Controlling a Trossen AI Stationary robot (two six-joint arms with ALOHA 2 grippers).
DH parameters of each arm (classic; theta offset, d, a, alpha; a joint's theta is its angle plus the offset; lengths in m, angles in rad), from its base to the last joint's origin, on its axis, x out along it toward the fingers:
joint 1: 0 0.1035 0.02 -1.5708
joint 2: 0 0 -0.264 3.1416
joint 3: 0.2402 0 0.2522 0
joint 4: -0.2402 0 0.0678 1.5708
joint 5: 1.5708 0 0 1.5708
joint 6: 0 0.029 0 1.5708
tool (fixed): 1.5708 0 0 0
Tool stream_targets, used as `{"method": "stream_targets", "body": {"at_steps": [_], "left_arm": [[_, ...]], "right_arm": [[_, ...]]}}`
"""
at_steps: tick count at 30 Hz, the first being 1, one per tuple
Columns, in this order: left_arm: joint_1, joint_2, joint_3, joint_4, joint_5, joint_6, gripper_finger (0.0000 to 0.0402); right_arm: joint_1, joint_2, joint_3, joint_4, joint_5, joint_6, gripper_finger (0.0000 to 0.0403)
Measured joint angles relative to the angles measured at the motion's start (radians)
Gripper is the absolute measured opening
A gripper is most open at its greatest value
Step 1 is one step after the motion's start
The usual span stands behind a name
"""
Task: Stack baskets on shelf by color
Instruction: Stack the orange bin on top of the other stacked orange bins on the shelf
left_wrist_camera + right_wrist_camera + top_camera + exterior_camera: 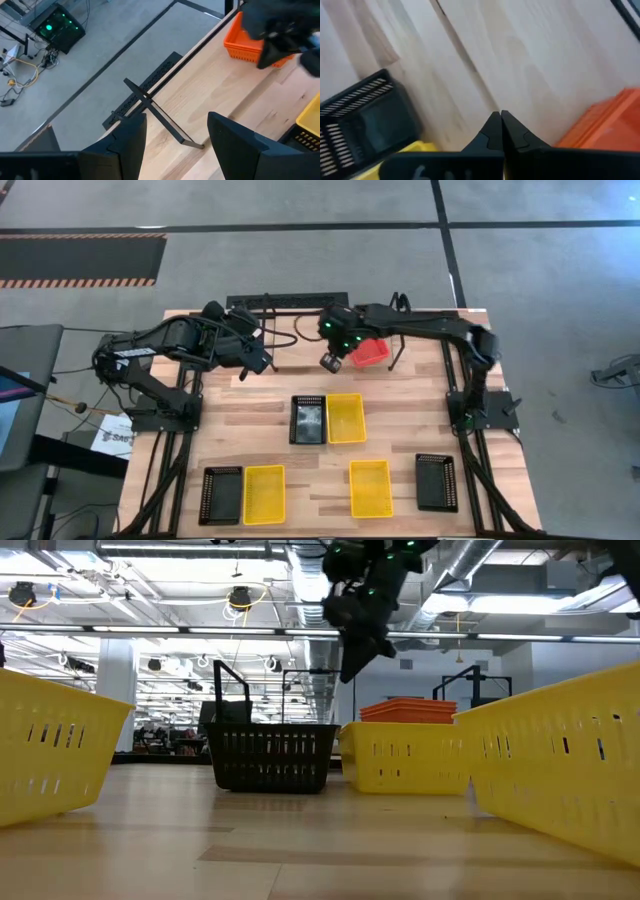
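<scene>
At the table's far edge, shelf [300,302]: I see a black rod rack, partly hidden by both arms.
Red stack [370,352]: red baskets nested at the shelf's right end; the low view shows them stacked behind a yellow one; I can't count them.
Middle pair: black basket [307,419] and yellow basket [346,417] side by side, touching, mid-table.
Near left pair: black [221,495] and yellow [264,493] just beside each other.
Near right: yellow [370,487], then black [436,482] apart from it.
Right gripper [331,360]: I read the fingers as pressed together, holding nothing, above bare table just left of the red stack, raised off the wood in the low view.
Left gripper [262,362]: fingers spread, empty, over the table by the shelf's left part; my left wrist view looks past them at a rod upright.
</scene>
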Motion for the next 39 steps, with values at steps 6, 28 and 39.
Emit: {"method": "stream_targets", "body": {"at_steps": [6, 28, 39], "left_arm": [[0.000, 0.000, 0.000, 0.000, 0.000, 0.000, 0.0201], [0.000, 0.000, 0.000, -0.002, 0.000, 0.001, 0.0201], [0.000, 0.000, 0.000, -0.002, 0.004, 0.001, 0.0201]], "right_arm": [[-0.027, 0.154, 0.240, -0.149, 0.023, -0.102, 0.0001], [-0.105, 0.291, 0.397, -0.360, 0.091, -0.189, 0.0000], [-0.127, 0.308, 0.396, -0.396, 0.090, -0.187, 0.0000]]}}
